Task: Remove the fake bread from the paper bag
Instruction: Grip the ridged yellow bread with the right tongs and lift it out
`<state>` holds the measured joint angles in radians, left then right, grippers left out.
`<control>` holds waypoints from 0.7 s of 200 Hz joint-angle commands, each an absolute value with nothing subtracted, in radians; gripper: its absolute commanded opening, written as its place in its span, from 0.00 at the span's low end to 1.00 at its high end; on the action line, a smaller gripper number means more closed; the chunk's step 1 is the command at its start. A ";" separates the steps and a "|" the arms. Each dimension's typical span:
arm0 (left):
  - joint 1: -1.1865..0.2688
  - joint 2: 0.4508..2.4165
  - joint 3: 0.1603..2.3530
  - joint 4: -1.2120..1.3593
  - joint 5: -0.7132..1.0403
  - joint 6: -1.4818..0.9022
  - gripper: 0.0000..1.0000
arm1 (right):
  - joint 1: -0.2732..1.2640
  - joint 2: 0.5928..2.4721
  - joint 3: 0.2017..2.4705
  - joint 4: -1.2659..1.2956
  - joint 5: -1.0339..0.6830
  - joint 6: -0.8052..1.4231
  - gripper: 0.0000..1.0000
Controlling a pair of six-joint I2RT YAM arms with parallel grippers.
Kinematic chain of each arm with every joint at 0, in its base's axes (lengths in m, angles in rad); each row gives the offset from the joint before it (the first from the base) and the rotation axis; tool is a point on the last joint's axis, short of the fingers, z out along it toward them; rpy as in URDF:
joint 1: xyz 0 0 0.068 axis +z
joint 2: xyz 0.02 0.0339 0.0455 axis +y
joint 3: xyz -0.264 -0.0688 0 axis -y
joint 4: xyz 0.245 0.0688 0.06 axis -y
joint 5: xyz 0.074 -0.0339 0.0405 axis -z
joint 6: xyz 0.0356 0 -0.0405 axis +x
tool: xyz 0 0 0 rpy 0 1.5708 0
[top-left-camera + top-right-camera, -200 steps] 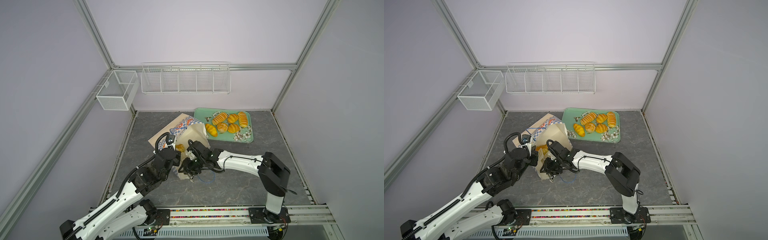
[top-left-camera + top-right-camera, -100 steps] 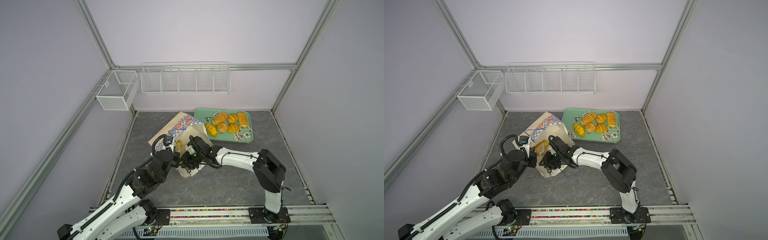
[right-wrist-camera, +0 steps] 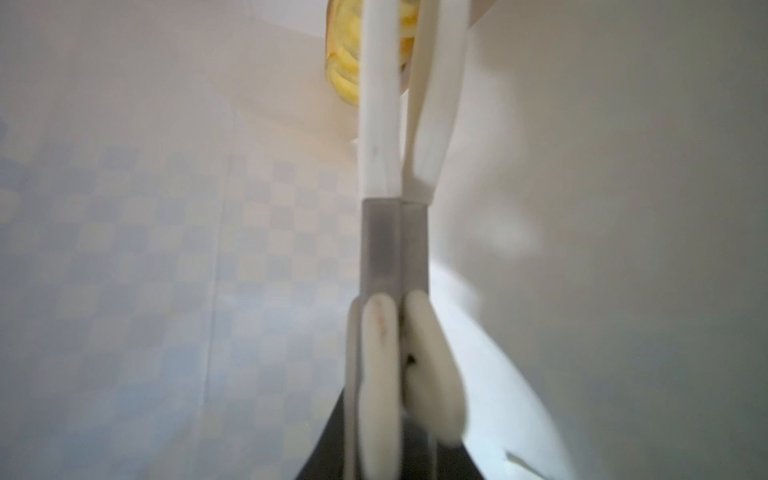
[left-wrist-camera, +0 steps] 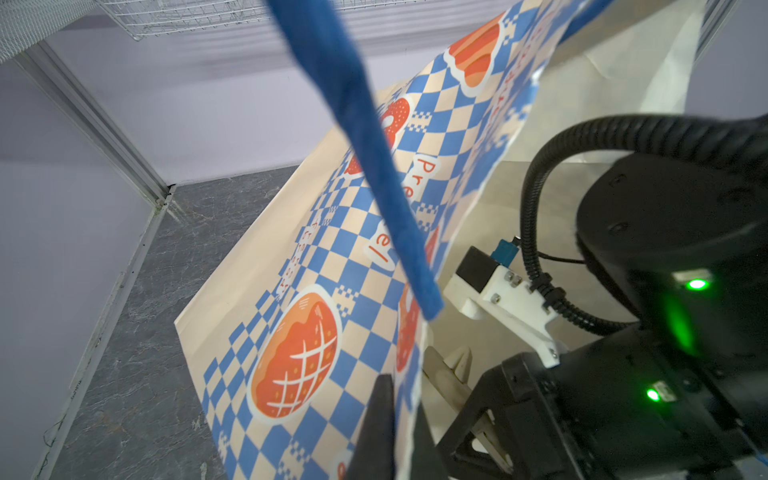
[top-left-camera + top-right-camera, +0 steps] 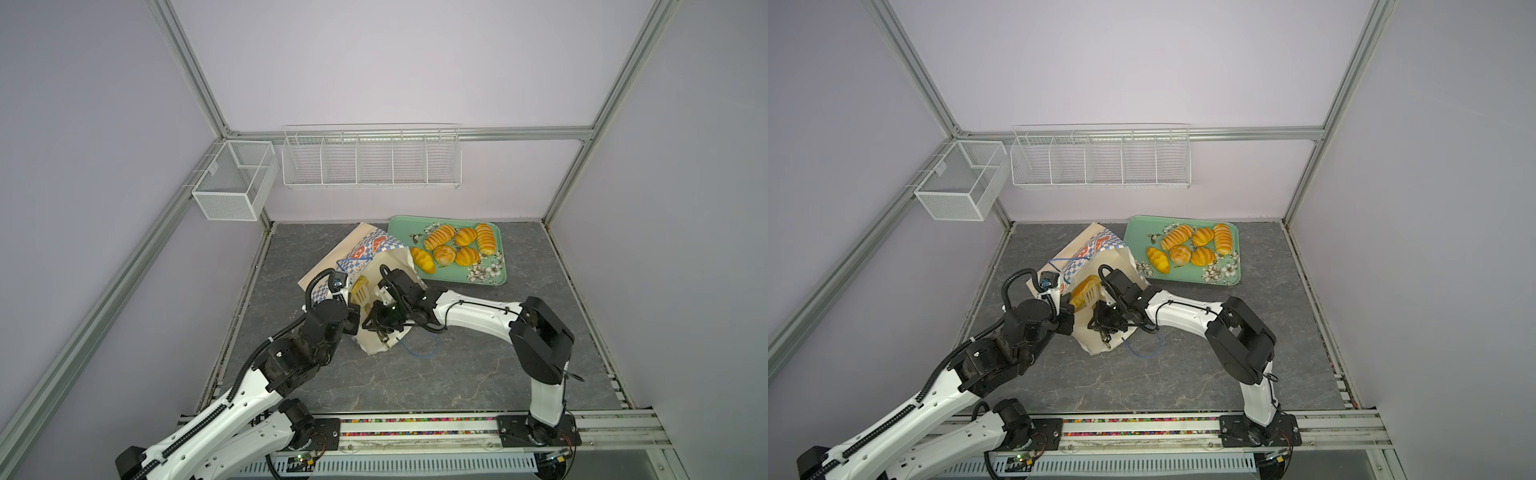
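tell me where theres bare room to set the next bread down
Bare: the grey table between the checkered paper bag and the front rail, and right of the green flowered tray. On the tray, only its near strip and back left corner. Crowded: the bag's mouth, and the tray's middle under six golden toy breads.

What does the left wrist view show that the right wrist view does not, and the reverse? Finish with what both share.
Only the left wrist view: the printed outside of the paper bag, its blue cord handle, the left gripper pinching the bag's edge, the right arm with green lights, and the grey floor.
Only the right wrist view: the bag's plain inside, and the tongs running up to a yellow fake bread, somewhat blurred.
Both: the same paper bag, one from outside, one from inside.
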<state>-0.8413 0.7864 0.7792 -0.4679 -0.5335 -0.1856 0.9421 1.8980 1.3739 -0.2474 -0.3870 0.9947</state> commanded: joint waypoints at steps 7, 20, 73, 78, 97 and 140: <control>-0.845 0.806 0.791 -0.458 -0.567 -0.178 0.00 | 0.942 1.762 1.362 -0.334 -0.318 0.886 0.07; -0.844 0.819 0.797 -0.456 -0.574 -0.173 0.00 | 0.943 1.736 1.356 -0.359 -0.305 0.862 0.07; -0.845 0.876 0.847 -0.492 -0.644 -0.191 0.00 | 0.979 1.640 1.360 -0.545 -0.284 0.710 0.07; -0.844 0.883 0.854 -0.501 -0.651 -0.196 0.00 | 0.985 1.626 1.357 -0.567 -0.272 0.693 0.07; -0.845 0.899 0.875 -0.526 -0.674 -0.208 0.00 | 1.004 1.556 1.327 -0.639 -0.211 0.648 0.07; -0.845 0.928 0.907 -0.553 -0.678 -0.217 0.00 | 1.007 1.354 1.235 -0.677 -0.110 0.621 0.07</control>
<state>-0.8444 0.9119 0.8604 -0.5198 -0.6521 -0.1848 1.0096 1.4712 1.2621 -0.6559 -0.1963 0.6785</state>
